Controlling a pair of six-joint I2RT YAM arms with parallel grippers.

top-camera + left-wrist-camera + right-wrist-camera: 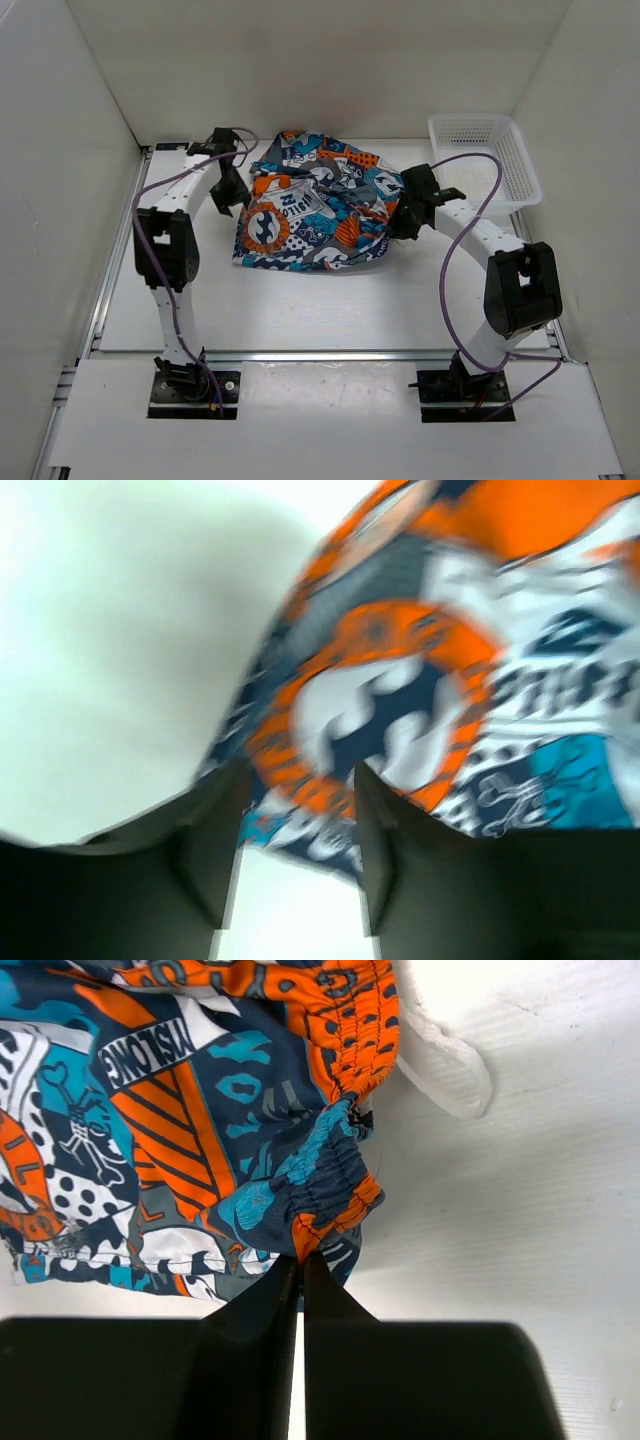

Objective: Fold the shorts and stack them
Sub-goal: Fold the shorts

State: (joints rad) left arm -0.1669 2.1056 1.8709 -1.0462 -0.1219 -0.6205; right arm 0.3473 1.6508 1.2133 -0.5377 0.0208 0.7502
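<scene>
Left gripper (298, 790): jaws partly apart at the left edge of the soft blue, orange and white graffiti-print shorts (310, 205), nothing visibly clamped. Right gripper (300, 1265): jaws closed on the shorts' right-hand elastic waistband. White plastic mesh basket (522, 165): right of the shorts, which lie outside it.

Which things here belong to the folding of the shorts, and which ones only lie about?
For the job: the shorts, pinched at the waistband by the right fingers; the left fingers, open beside them.
Lying about: the white mesh basket, far right.
</scene>
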